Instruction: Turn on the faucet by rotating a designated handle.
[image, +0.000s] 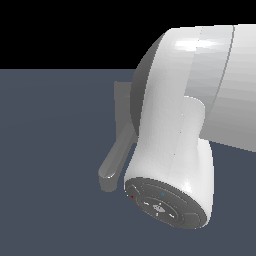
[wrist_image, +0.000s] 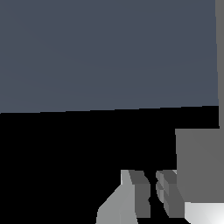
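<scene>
1. There is one robot arm (image: 200, 100). It is big and white, and it fills most of the exterior view's right side.
2. The arm ends in a round grey cap (image: 162, 202) with small marks on it. I count one red dot, one blue dot and one green dot there.
3. There is one faucet (image: 120, 107). It is plain grey and sits just behind the arm, so much of it is hidden.
4. I can see a strip of its flat back plate (image: 119, 100) standing upright at the arm's edge.
5. One thick grey tube, the spout (image: 114, 162), sticks out from behind the arm and slopes down toward the exterior view's left. Its end is rounded.
6. The handle is not showing in the exterior view. The arm covers that spot.
7. The floor (image: 50, 160) is dark blue-grey and flat.
8. In the wrist view I see one gripper (wrist_image: 152, 194) with two fingers (wrist_image: 140, 194).
9. The two fingers are close together with only a thin gap between them. Nothing is held in that gap.
10. A flat grey block (wrist_image: 199, 164) sits just beside the fingers. I cannot tell which part of the faucet it is.
</scene>
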